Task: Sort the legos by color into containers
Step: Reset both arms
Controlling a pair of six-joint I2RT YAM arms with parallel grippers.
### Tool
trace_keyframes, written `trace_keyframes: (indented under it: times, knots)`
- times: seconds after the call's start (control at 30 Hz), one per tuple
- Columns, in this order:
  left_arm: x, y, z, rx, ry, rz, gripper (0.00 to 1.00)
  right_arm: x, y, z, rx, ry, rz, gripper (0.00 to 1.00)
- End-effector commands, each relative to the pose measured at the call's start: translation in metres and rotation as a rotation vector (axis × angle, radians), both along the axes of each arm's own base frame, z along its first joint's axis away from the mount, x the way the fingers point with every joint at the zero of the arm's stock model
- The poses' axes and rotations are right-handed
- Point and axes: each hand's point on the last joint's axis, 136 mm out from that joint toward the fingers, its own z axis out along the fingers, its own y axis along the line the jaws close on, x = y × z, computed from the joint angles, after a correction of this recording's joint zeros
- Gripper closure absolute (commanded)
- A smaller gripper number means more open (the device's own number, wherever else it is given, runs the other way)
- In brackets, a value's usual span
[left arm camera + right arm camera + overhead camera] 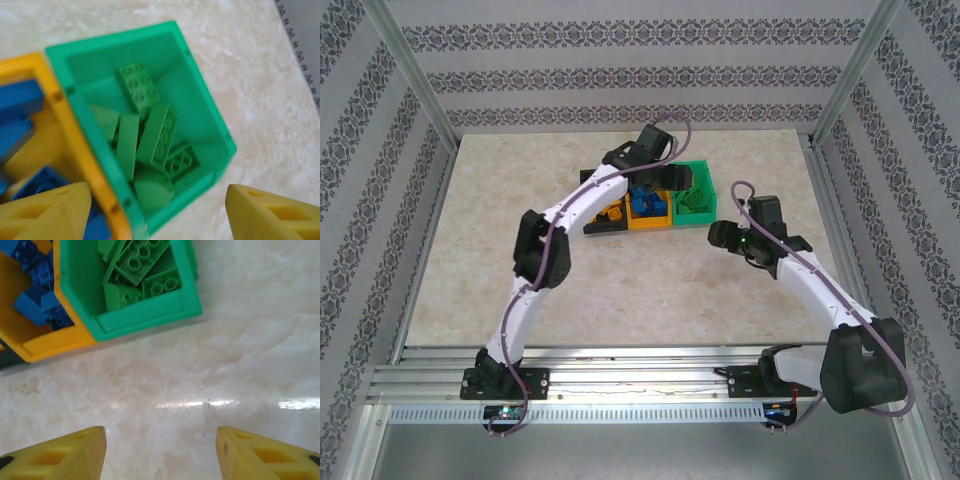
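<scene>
With jaws apart and empty, the left gripper (157, 202) hangs over the green bin (110, 37) where the green legos (150, 135) lie, so it should rise straight up clear of the rim, while the right gripper (160, 445), also open and empty, hovers over the table (235, 360).

Top external: high behind arm bases (505, 378), facing down across beige marbled table (620, 290). Both wrist cameras look down close, sharing green rectangular plastic bin (110, 37) (150, 315) and orange plastic bin (22, 65) (55, 342).
</scene>
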Motion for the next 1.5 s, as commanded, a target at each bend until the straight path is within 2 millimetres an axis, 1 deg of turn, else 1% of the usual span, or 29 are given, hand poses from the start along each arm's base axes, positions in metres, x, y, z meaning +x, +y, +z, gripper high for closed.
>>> trace_keyframes:
  times: [0.0,0.03,0.13,0.2,0.23,0.27,0.3,0.57,0.6,0.63,0.67,0.77,0.8,0.87,0.93,0.97,1.03,1.1,1.13,1.27,1.37,1.47]
  knots:
    - [-0.001,0.021,0.063,-0.087,-0.188,0.034,0.28,0.0,-0.016,0.013,-0.042,-0.056,-0.038,0.4]
    - [-0.008,0.031,0.059,-0.095,-0.186,0.05,0.28,0.001,-0.02,0.016,-0.051,-0.066,-0.05,0.4]
    - [-0.024,0.071,0.053,-0.138,-0.194,0.127,0.28,0.002,-0.035,0.024,-0.084,-0.103,-0.091,0.39]
    - [-0.037,0.104,0.045,-0.163,-0.18,0.19,0.28,0.003,-0.046,0.026,-0.105,-0.117,-0.117,0.39]
    - [-0.041,0.117,0.044,-0.175,-0.18,0.215,0.28,0.004,-0.05,0.027,-0.114,-0.122,-0.129,0.39]
    - [-0.047,0.133,0.036,-0.178,-0.167,0.247,0.28,0.004,-0.056,0.028,-0.123,-0.128,-0.143,0.39]
    - [-0.053,0.15,0.033,-0.18,-0.164,0.277,0.28,0.005,-0.061,0.03,-0.128,-0.134,-0.157,0.38]
    - [-0.086,0.258,-0.002,-0.154,-0.126,0.477,0.28,0.005,-0.097,0.046,-0.253,-0.236,-0.268,0.34]
    - [-0.089,0.271,-0.007,-0.153,-0.12,0.505,0.28,0.005,-0.103,0.049,-0.272,-0.26,-0.29,0.33]
    - [-0.093,0.282,-0.011,-0.154,-0.117,0.531,0.23,0.004,-0.107,0.05,-0.286,-0.276,-0.311,0.29]
    - [-0.096,0.296,-0.015,-0.155,-0.115,0.566,0.22,0.003,-0.113,0.052,-0.3,-0.298,-0.341,0.28]
    - [-0.105,0.329,-0.028,-0.176,-0.105,0.643,0.21,0.002,-0.13,0.054,-0.338,-0.349,-0.415,0.19]
    - [-0.109,0.34,-0.033,-0.18,-0.103,0.672,0.21,0.003,-0.135,0.054,-0.35,-0.365,-0.443,0.19]
    - [-0.114,0.359,-0.038,-0.196,-0.103,0.724,0.19,0.001,-0.15,0.05,-0.388,-0.392,-0.524,0.13]
    - [-0.12,0.376,-0.045,-0.196,-0.104,0.779,0.1,0.0,-0.163,0.048,-0.427,-0.431,-0.594,0.12]
    - [-0.122,0.385,-0.048,-0.201,-0.11,0.808,0.08,0.0,-0.167,0.046,-0.446,-0.457,-0.605,0.12]
    - [-0.126,0.399,-0.052,-0.216,-0.129,0.844,0.07,0.001,-0.168,0.042,-0.488,-0.51,-0.584,0.13]
    - [-0.13,0.414,-0.059,-0.213,-0.137,0.892,0.0,0.003,-0.17,0.043,-0.496,-0.548,-0.598,0.12]
    - [-0.131,0.418,-0.062,-0.212,-0.14,0.905,0.0,0.0,-0.169,0.028,-0.503,-0.519,-0.579,0.12]
    - [-0.131,0.431,-0.075,-0.179,-0.127,0.931,0.0,0.004,-0.16,0.009,-0.526,-0.482,-0.484,0.1]
    - [-0.13,0.441,-0.089,-0.166,-0.091,0.971,0.0,0.008,-0.158,-0.003,-0.544,-0.474,-0.452,0.08]
    - [-0.129,0.449,-0.099,-0.174,-0.077,1.001,0.0,0.014,-0.152,-0.005,-0.518,-0.48,-0.425,0.07]
